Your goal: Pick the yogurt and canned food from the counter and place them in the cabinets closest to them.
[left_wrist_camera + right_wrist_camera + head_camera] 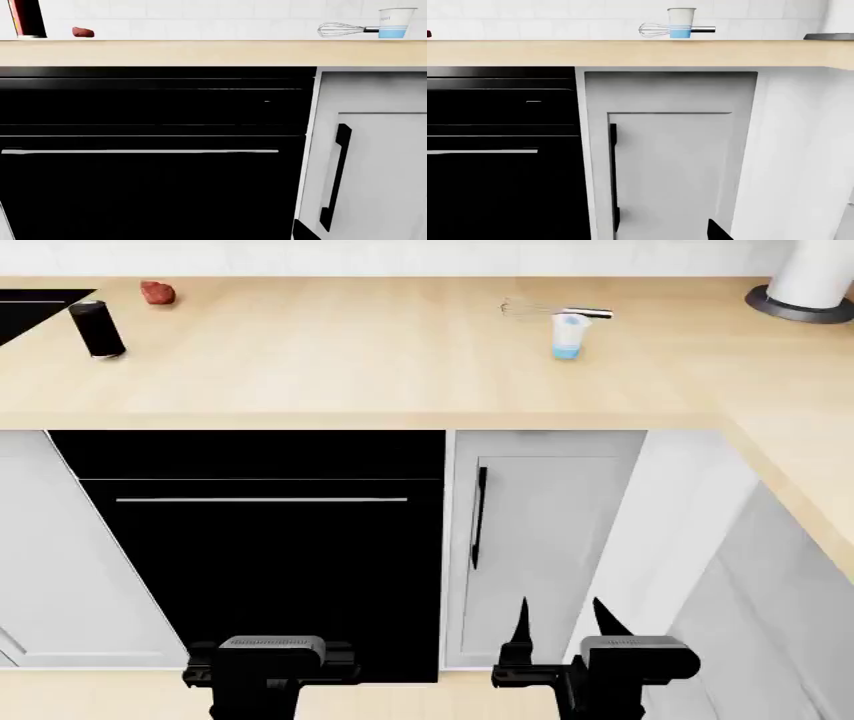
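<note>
The yogurt (569, 336) stands upright on the tabletop (374, 360), toward the far right, just in front of a wire whisk (541, 310). The canned food (96, 328) stands upright at the far left, near the black sink (30, 308), with a red lump of meat (158, 292) behind it. Both arms are low, in front of the cabinets. The right end effector (561, 625) is open with 2 fingers apart and holds nothing. For the left end effector (271, 670) I cannot tell. The white cabinet door (541, 540) beside the black oven (260, 540) is closed.

Yogurt (681, 22) before whisk (657, 30) on counter (627, 53) — grey cabinet door (670, 170) below
</note>
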Available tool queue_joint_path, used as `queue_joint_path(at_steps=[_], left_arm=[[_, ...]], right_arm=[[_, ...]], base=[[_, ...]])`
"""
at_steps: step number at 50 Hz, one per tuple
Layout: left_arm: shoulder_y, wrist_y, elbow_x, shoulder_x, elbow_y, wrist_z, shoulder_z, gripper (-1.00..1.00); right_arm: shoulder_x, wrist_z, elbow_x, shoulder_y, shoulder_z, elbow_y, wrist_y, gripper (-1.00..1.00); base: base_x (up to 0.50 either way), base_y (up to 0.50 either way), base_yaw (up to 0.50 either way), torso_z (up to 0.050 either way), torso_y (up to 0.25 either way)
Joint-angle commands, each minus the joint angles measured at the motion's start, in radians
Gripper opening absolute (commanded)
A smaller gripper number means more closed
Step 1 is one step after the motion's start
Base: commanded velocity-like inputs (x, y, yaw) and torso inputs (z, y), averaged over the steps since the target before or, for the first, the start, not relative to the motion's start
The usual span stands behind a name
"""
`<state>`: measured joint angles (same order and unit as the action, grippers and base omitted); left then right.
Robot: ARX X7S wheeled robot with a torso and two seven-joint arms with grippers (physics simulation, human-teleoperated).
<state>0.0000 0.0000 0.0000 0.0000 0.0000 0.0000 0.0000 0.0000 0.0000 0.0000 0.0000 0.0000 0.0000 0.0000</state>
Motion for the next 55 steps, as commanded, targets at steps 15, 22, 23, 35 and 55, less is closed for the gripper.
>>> queue_joint_path(at_steps=[15,22,23,35,55], left_arm=[[-0.011,-0.031,-0.044,-0.05,-0.003,-0.069,0.06,1.0],[-0.009,-0.022,-0.058,-0.062,-0.002,-0.079,0.073,1.0],[-0.009,-0.022,-0.061,-0.063,-0.002,-0.08,0.074,1.0],[-0.009,-0.019,-0.083,-0.079,0.0,-0.09,0.092,1.0],[-0.036,-0.087,-0.162,-0.108,0.089,-0.105,0.092,1.0]], right_arm=[[0.051,0.064,0.058,0.003,-0.06,0.003,-0.005,1.0],[0.062,0.078,0.069,0.005,-0.074,0.006,-0.005,1.0],[0.063,0.08,0.071,0.005,-0.076,0.006,-0.005,1.0],[0.078,0.098,0.084,0.01,-0.095,0.011,-0.002,1.0],[0.099,0.152,0.18,0.042,-0.072,-0.106,0.182,1.0]], base=[[0.0,0.0,0.0,0.037,0.0],[0.0,0.0,0.0,0.05,0.0],[0.0,0.0,0.0,0.05,0.0],[0.0,0.0,0.0,0.05,0.0],[0.0,0.0,0.0,0.028,0.0]])
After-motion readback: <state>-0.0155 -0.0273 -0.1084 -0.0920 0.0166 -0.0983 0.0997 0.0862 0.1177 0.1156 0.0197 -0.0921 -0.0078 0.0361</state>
